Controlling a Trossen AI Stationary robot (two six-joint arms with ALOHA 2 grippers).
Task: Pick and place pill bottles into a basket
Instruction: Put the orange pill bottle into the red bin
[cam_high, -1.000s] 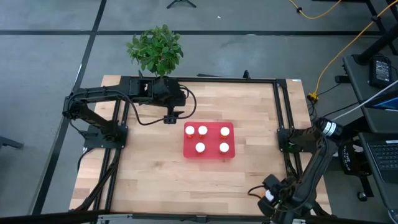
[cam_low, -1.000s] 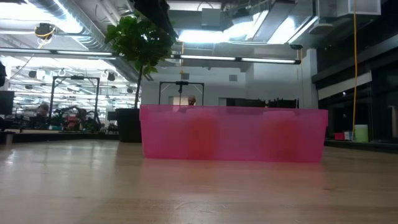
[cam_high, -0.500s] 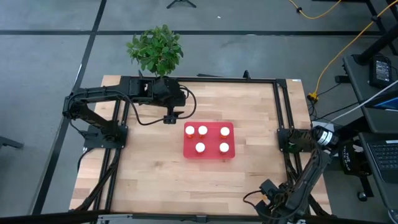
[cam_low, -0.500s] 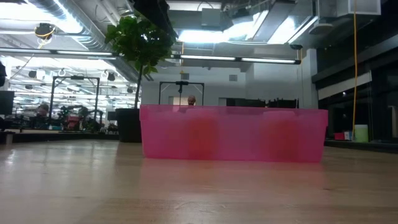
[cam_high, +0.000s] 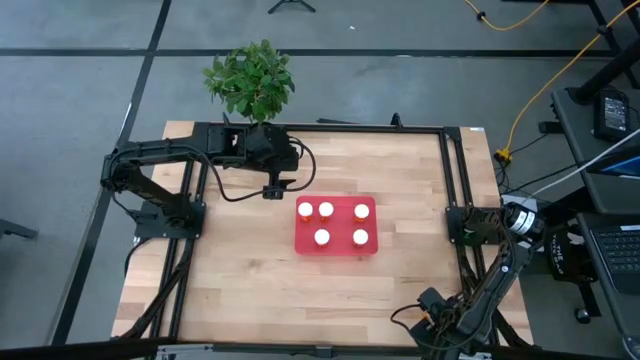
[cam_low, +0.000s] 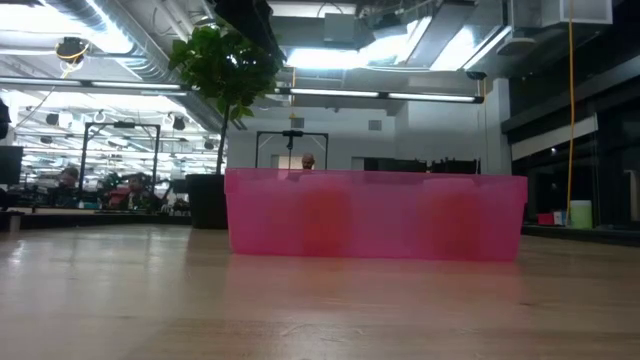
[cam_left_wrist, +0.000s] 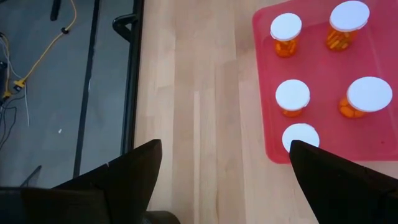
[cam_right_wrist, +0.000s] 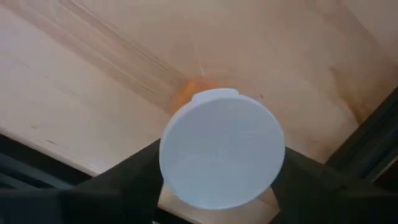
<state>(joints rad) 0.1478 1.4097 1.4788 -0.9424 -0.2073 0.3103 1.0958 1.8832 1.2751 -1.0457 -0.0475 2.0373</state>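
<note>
Right wrist view has the sixth pill bottle (cam_right_wrist: 222, 154) between the right gripper (cam_right_wrist: 222, 186)'s closing dark fingers, down at the table's five o'clock corner. Five bottles already stand in the basket (cam_high: 303, 243) at centre. Left gripper (cam_left_wrist: 221, 171) spread, waiting at eleven. Best lift clear first, then swing toward ten o'clock for the free spot.

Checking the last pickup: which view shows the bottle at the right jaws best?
The right wrist view: the bottle's white cap fills the picture between the jaws. In the high view the right gripper hides it; the low and left wrist views miss it.
</note>
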